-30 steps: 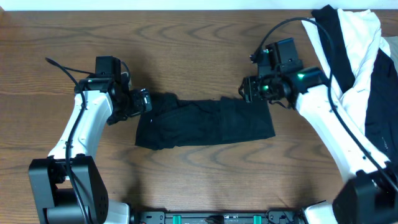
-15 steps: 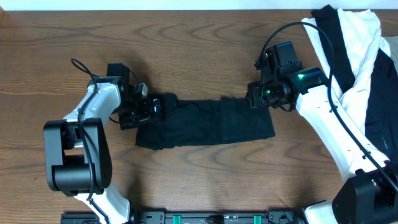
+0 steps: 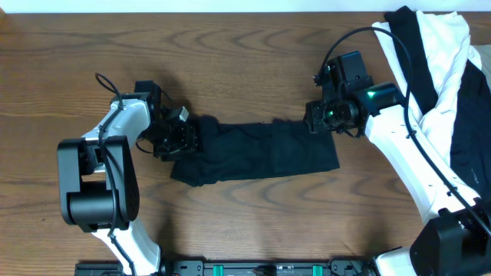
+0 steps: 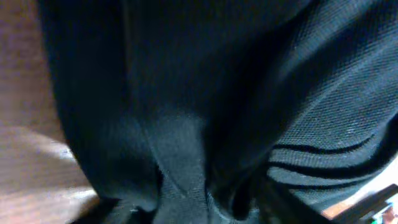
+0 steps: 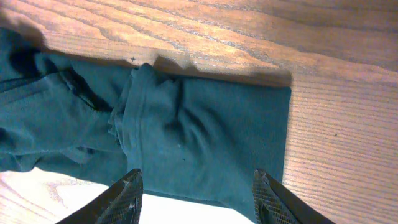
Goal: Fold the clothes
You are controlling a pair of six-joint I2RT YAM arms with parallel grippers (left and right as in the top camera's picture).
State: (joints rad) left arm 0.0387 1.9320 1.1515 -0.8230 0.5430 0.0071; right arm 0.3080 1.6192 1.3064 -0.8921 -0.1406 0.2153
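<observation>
The clothes [image 3: 261, 153] in play are one black garment, lying as a long folded strip across the middle of the table. My left gripper [image 3: 186, 138] is pressed into its bunched left end. In the left wrist view black knit fabric [image 4: 249, 93] with thin stripes fills the frame and hides the jaws. My right gripper [image 3: 313, 119] hovers over the strip's upper right corner. In the right wrist view it [image 5: 196, 177] stands open above the flat fabric [image 5: 205, 137], with nothing between its fingers.
A heap of black and white garments [image 3: 449, 69] lies at the table's right edge, behind the right arm. Bare wooden table [image 3: 230, 46] surrounds the strip. The left arm is reaching out from its base [image 3: 92, 199] toward the garment's left end.
My left gripper has moved right onto the garment's left end, and the fabric there has bunched up. The right gripper has barely shifted.
</observation>
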